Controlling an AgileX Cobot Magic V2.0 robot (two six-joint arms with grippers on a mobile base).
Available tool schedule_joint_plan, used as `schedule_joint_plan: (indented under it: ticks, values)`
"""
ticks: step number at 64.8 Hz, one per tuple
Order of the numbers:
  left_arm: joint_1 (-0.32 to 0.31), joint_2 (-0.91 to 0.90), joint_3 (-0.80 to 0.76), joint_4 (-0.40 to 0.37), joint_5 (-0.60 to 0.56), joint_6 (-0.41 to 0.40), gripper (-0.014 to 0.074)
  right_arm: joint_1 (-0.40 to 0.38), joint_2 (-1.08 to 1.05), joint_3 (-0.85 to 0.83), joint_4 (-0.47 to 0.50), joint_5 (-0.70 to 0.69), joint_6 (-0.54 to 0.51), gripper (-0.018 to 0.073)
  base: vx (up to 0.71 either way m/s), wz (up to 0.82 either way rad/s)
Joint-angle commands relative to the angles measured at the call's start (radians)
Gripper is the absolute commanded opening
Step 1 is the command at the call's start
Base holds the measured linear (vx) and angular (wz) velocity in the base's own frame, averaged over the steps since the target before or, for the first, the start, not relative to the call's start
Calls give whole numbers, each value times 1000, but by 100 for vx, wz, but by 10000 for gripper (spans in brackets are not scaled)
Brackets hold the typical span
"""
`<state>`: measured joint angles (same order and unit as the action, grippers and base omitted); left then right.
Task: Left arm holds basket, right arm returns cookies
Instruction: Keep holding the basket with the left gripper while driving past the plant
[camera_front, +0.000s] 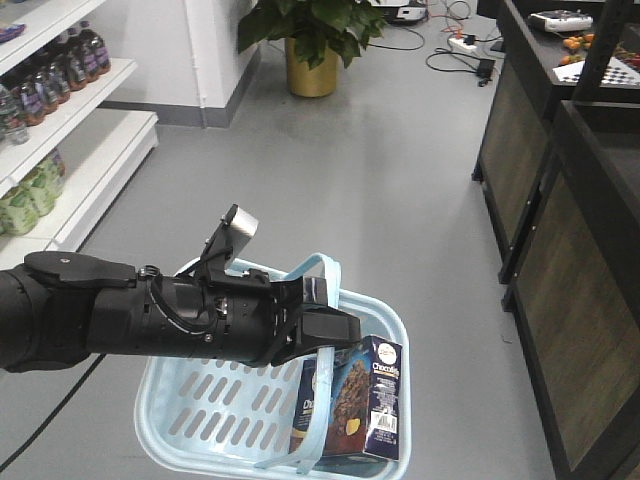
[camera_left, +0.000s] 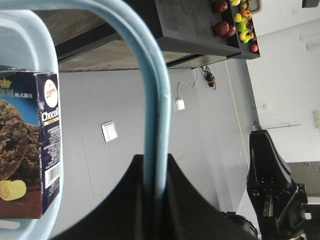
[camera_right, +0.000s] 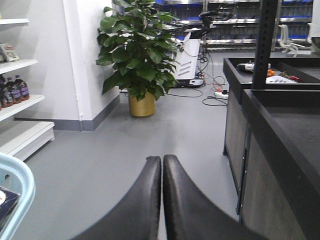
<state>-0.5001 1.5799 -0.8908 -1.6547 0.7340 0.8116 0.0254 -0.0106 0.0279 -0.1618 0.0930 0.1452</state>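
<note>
We take the step in hand to be the right arm's reach for the cookies (camera_front: 355, 395). They stand on end inside the basket (camera_front: 170, 405), against the wall farthest from the left arm (camera_front: 120, 320). The left gripper (camera_left: 156, 192) has its jaws clamped on the basket's loop handle (camera_left: 152, 100), with the bar pinched between them.

To do this well, we would hold the basket level and motionless and bring the right gripper (camera_right: 162, 185) over it. We would part its jaws wider than the box's narrow faces. We would then descend clear of the second handle (camera_front: 318, 430), which droops across the box front. For now its jaws are pressed together on nothing, pointing past the basket's corner into the room.

The right arm itself is absent from the front view. The basket hangs above the floor. In the left wrist view the box is cut off at the frame edge, and the black shape (camera_left: 270, 175) beyond the handle is the right gripper.
</note>
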Motion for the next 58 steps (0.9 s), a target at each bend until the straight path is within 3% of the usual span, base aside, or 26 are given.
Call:
schedule_joint_plan:
  ticks: [1,58]
  values:
    - [-7,-51,-31,-61,48,12,-6,-3,-12,3,-7,-74,2,-8,21,-21]
    - [-7,-51,-31,-61,48,12,-6,-3,-12,3,-7,-74,2,-8,28,-4]
